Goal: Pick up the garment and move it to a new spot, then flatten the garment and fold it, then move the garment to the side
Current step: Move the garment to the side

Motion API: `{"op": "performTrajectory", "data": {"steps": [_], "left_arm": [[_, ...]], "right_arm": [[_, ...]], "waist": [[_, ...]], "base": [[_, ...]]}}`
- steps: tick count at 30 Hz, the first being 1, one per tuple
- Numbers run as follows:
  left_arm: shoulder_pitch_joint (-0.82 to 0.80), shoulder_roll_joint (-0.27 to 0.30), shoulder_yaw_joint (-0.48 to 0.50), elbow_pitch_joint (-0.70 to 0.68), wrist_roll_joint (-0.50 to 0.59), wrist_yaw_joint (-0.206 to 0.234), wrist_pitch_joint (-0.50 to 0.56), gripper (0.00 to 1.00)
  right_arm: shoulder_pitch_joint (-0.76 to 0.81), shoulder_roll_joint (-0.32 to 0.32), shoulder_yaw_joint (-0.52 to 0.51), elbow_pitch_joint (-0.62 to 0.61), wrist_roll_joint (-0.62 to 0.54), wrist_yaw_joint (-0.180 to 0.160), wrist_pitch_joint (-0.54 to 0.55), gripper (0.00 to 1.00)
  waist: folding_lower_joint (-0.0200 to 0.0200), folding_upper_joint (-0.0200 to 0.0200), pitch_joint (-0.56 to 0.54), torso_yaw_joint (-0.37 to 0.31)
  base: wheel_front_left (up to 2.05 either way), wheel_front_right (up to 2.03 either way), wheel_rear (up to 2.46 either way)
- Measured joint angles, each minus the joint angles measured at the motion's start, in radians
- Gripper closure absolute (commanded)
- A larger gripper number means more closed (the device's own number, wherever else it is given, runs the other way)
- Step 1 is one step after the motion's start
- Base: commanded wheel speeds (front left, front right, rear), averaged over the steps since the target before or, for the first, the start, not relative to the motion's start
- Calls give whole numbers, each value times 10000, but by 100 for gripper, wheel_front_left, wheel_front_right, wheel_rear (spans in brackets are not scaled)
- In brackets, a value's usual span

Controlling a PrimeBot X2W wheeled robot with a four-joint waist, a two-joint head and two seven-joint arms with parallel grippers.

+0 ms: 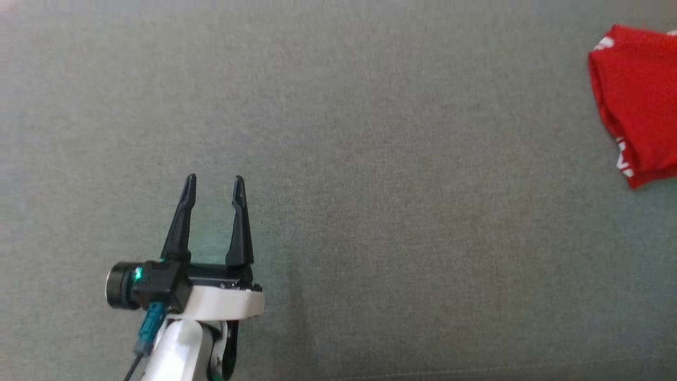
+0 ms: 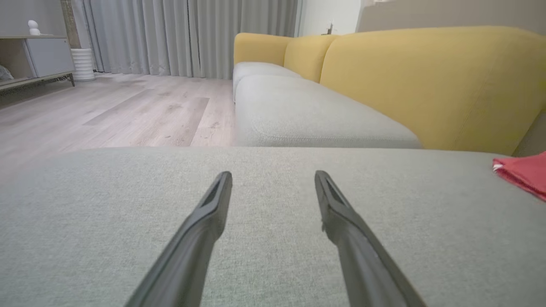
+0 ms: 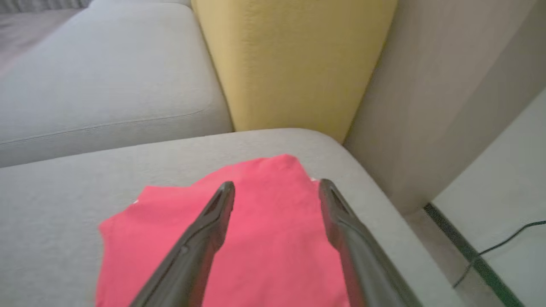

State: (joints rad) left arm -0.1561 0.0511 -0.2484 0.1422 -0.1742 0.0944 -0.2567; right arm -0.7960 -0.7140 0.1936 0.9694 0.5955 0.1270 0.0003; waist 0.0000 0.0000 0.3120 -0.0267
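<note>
A folded red garment (image 1: 637, 100) with white trim lies at the far right edge of the grey cushion (image 1: 370, 159), partly cut off by the frame. My left gripper (image 1: 215, 182) stands open over bare cushion at the lower left, far from the garment. In the left wrist view my left gripper (image 2: 273, 177) spreads its fingers above the cushion, and the garment (image 2: 522, 172) peeks in at the right edge. In the right wrist view my right gripper (image 3: 276, 187) is open just above the garment (image 3: 264, 238), nothing between its fingers.
Yellow sofa backrests (image 2: 426, 81) rise behind the grey seat cushions (image 2: 307, 115). Wooden floor (image 2: 106, 111), grey curtains (image 2: 170, 34) and a low cabinet (image 2: 38, 55) lie beyond. The cushion's corner (image 3: 354, 162) drops off beside a beige wall (image 3: 448, 85), with a cable (image 3: 499, 251) on the floor.
</note>
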Motion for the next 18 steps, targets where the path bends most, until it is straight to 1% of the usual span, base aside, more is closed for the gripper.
{"op": "performTrajectory", "data": {"steps": [4, 7, 9, 12, 15, 17, 18], "left_arm": [[363, 0, 8, -13, -410, -393, 0, 0], [906, 0, 100, 19, -466, -495, 0, 0], [1236, 0, 161, 207, -479, -487, 0, 0], [1627, 2, 198, 537, -602, -318, 2, 0], [1769, 6, 209, 878, -642, -341, 2, 0], [1818, 6, 244, 1018, -637, -343, 2, 0], [1853, 6, 295, 1041, -616, -339, 2, 0]], "right_arm": [[1196, 1156, 56, -249, 0, 0, -407, 0], [2329, 2119, 320, -640, -2, 0, -788, 0], [3126, 2761, 637, -1053, -29, 0, -1110, 0], [4357, 3659, 1091, -1774, -29, 0, -1900, 0], [5426, 4353, 1524, -2403, -261, 0, -2385, 0], [6071, 4773, 1519, -3012, -731, 0, -2439, 0], [6415, 4995, 1281, -3593, -1066, 0, -2441, 0]], "waist": [[-1, 0, -771, 94], [-2, 0, -1479, 161], [-2, 0, -1990, 213], [-3, 0, -2728, 311], [-2, 1, -3342, 433], [-2, 1, -3685, 512], [-2, 1, -3841, 543]], "base": [[0, 0, 0], [0, 0, 0], [0, 0, 0], [0, 0, 0], [0, 0, 0], [0, 0, 0], [0, 0, 0]]}}
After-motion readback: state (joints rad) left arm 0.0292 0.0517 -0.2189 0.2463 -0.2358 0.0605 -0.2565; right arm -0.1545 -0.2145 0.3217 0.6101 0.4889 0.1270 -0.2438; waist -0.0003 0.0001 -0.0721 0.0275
